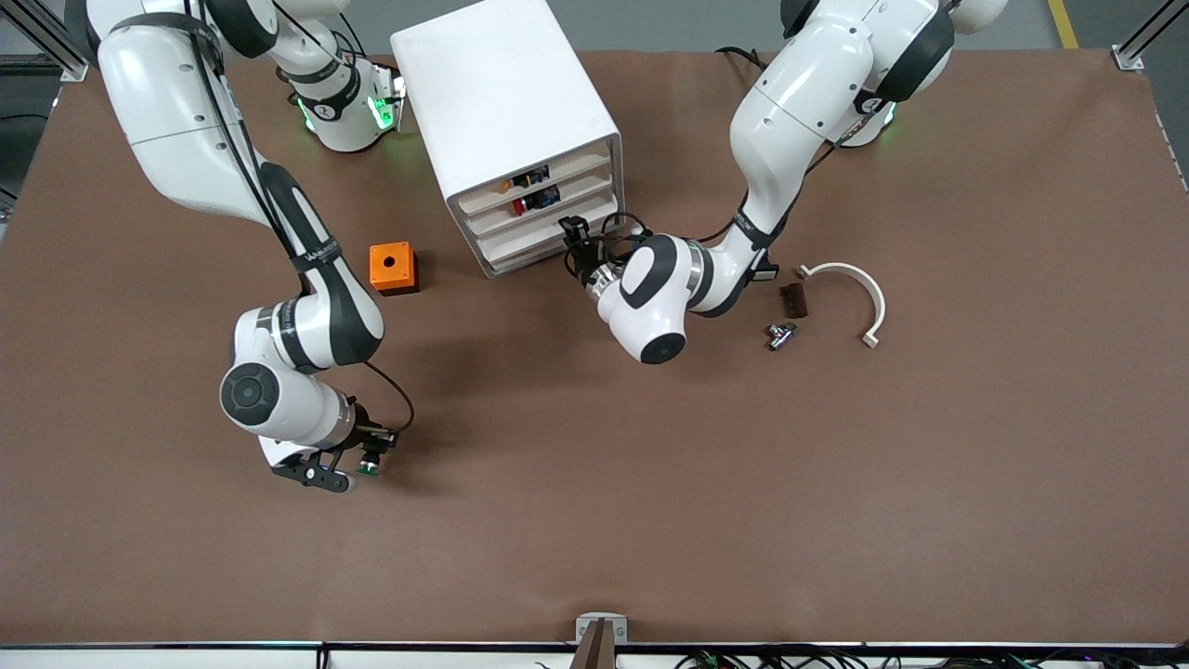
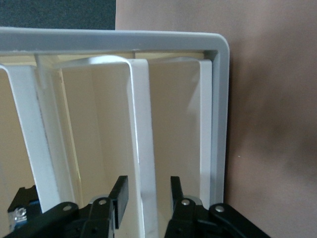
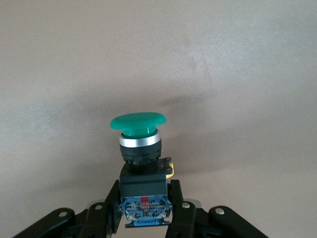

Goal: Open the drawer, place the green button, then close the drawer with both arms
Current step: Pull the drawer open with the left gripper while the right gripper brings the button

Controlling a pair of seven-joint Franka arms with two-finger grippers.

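An orange cube (image 1: 393,268) sits left of the cabinet (image 1: 520,139); lower left, the right gripper (image 1: 372,457) pinches the button (image 3: 140,158), cap away from the fingers, while the left gripper (image 2: 146,198) straddles the drawer (image 2: 143,148) front, spread.

Right arm bent low, its end effector (image 3: 144,203) clamped shut on a load; left arm reaching down, wrist level, its end effector (image 2: 146,198) fingers parted.

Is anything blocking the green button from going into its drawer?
Yes, the drawer itself is not pulled out yet. The left end effector straddles its front lip, while the right end effector holds the button. Otherwise only bare table lies between.
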